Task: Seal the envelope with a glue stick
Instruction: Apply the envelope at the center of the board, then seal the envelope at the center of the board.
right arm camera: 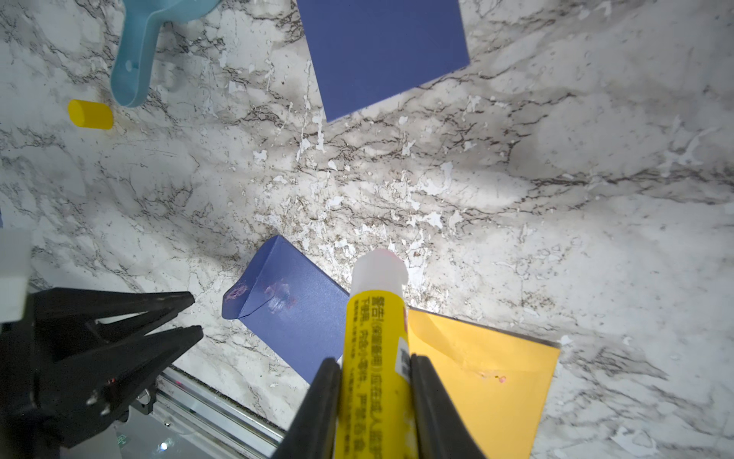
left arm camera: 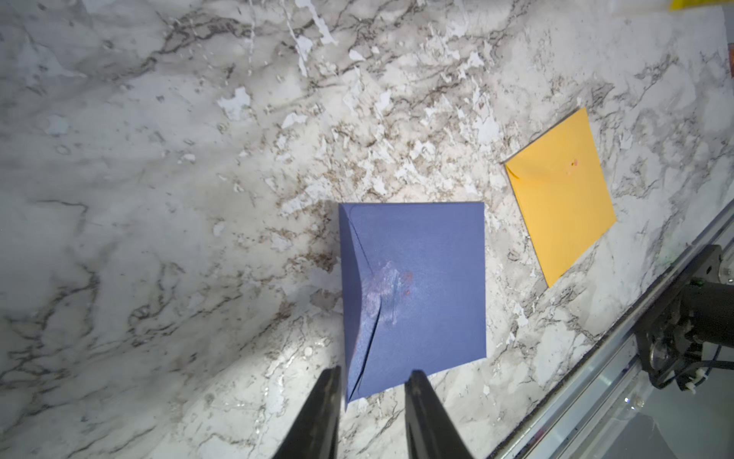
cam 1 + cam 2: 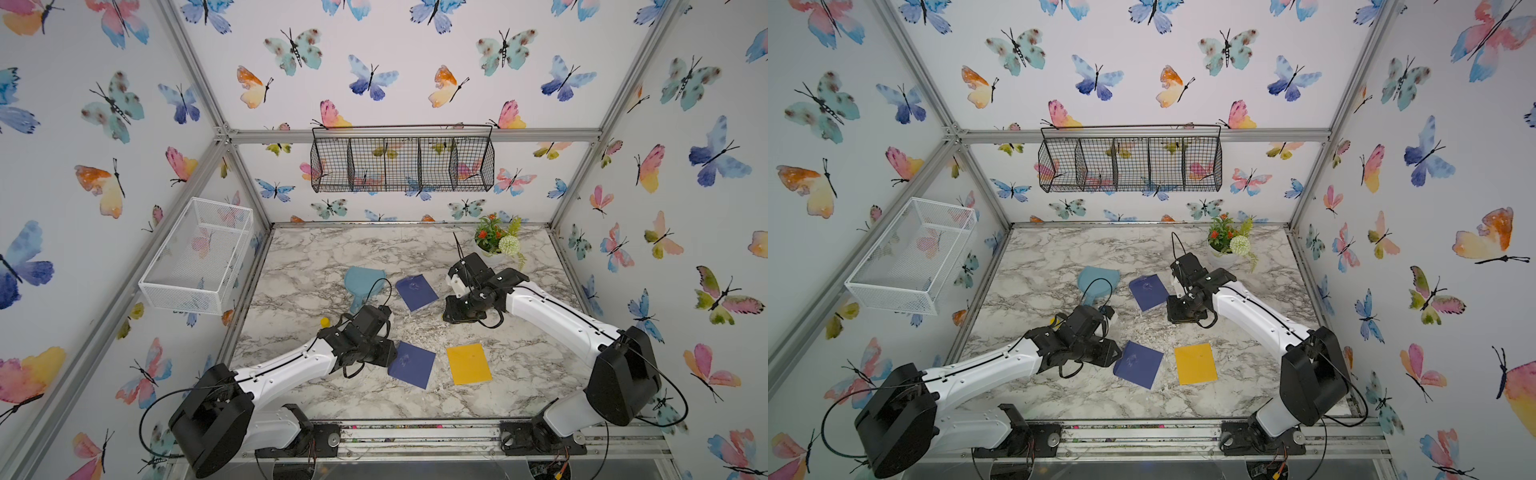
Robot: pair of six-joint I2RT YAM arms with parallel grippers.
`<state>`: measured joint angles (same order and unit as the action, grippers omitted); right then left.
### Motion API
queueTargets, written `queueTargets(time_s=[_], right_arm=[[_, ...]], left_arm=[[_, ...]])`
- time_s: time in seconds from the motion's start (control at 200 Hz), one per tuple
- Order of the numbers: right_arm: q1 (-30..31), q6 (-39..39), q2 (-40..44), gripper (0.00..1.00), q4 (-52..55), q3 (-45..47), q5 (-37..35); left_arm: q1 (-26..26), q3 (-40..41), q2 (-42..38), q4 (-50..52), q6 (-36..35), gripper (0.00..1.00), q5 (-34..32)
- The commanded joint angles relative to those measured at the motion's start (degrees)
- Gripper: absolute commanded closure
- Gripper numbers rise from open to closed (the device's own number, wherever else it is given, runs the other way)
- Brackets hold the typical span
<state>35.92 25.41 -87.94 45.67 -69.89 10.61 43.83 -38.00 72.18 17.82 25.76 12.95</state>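
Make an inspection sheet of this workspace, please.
Surface: marble table, worn white patches.
Job's things: glue stick uncapped; near blue envelope smeared at its flap; far blue envelope and yellow envelope flat.
Clutter: yellow cap, blue scoop, potted plant.
Tools: right tool shut on the glue stick; left tool open, empty, above that envelope's corner.
Cables: black cable loop at left wrist.
Surroundings: black wire basket, white mesh basket, butterfly walls.
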Motion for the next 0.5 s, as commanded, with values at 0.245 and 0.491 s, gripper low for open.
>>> queueTargets(time_s=[0.245, 0.491], right_arm=[[-0.6, 0.0, 2.0, 0.98, -1.5, 1.8, 1.7], [-0.7, 0.2, 2.0, 0.98, -1.2, 2.1, 2.1]], left_arm=[[-3.6, 0.9, 3.6, -3.2, -1.6, 0.84, 10.9], [-3.6, 0.8, 5.7, -3.6, -2.7, 0.87, 9.6]])
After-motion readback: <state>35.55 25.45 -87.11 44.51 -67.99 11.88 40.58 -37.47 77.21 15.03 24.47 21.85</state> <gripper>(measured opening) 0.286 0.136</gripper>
